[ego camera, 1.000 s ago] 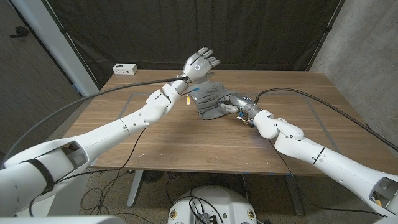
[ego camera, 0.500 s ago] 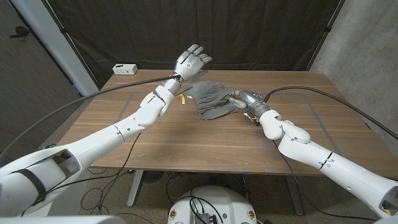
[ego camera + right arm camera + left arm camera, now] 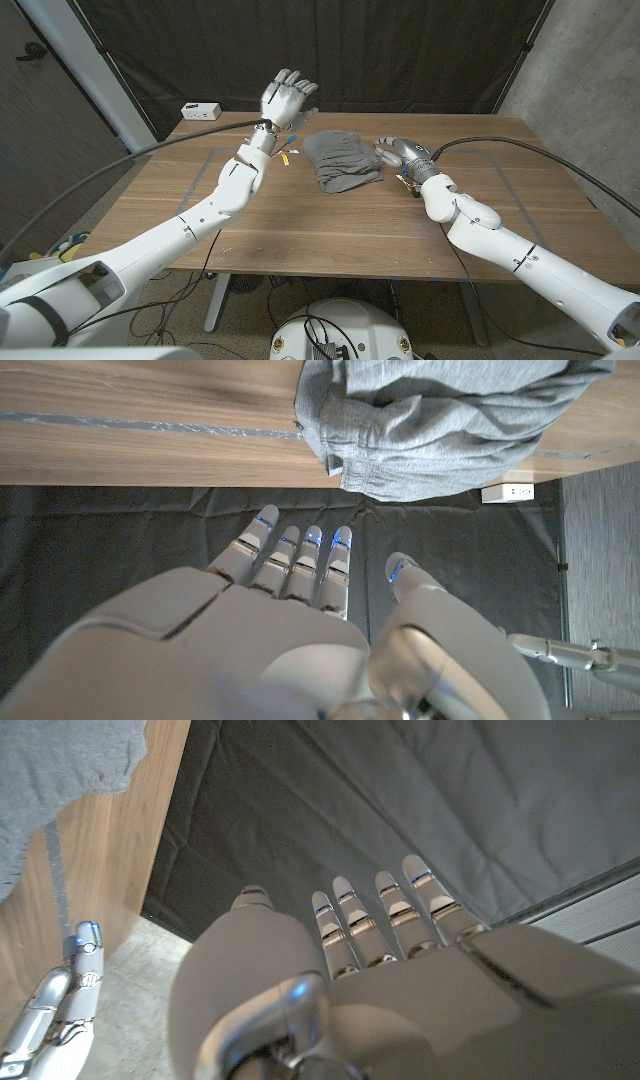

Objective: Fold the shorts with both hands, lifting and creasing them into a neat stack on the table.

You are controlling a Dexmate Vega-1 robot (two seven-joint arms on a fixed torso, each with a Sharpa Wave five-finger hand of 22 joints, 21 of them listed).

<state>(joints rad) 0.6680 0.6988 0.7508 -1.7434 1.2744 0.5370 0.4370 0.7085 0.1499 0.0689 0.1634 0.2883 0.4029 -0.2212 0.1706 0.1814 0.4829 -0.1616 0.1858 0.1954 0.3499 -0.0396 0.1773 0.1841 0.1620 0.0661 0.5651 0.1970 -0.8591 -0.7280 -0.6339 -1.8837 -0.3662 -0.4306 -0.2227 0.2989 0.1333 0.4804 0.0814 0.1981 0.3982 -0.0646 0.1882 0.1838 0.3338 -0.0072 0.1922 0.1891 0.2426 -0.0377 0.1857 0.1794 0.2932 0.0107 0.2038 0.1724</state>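
Seemingly you're nearly done — the shorts (image 3: 341, 160) lie folded near the table's (image 3: 300, 230) far edge, your left hand (image 3: 286, 99) raised and empty, right hand (image 3: 394, 152) beside them, holding nothing.

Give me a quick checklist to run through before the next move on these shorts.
1. Shorts folded into a compact pile on the table: ok.
2. Left hand holds nothing, raised above the table: ok.
3. Right hand off the cloth, beside the pile: ok.
4. Edges lined up neatly: cannot tell.
5. White box at the far corner, away from the pile: ok.
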